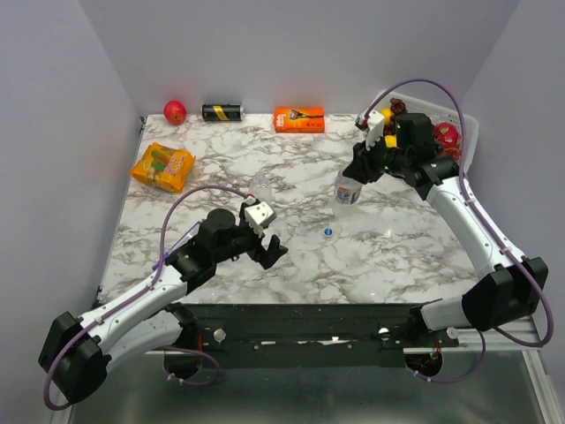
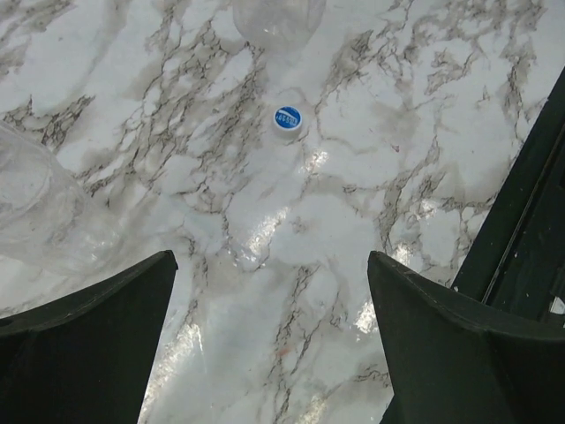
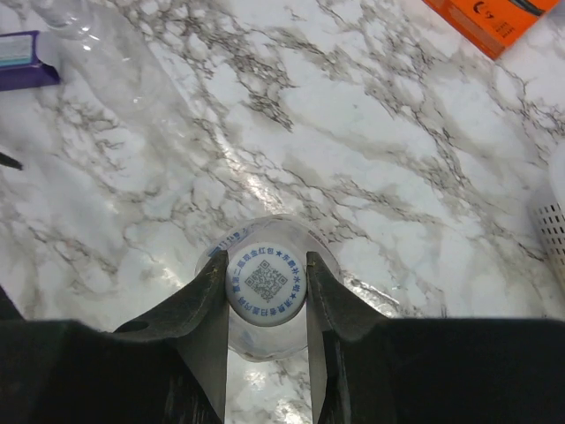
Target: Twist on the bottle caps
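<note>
Whitish bottle cap (image 3: 265, 284), pinched between the narrowed jaws of the right gripper (image 3: 265, 268), sits atop the upright bottle (image 1: 347, 191) right of the table's centre. Bluish cap (image 2: 288, 118) lies loose mid-table. The left gripper (image 2: 269, 265) gapes wide and empty near it, beside a second bottle (image 2: 35, 212). Threading likely needs light downward pressure and rotation on the bottle's axis; the unbraced bottle may spin.

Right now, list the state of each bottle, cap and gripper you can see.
standing bottle: upright, cap on top.
white cap: on the standing bottle's neck.
right gripper: shut on white cap.
left gripper: open, empty.
blue cap: loose on table.
other bottle: upright.
</note>
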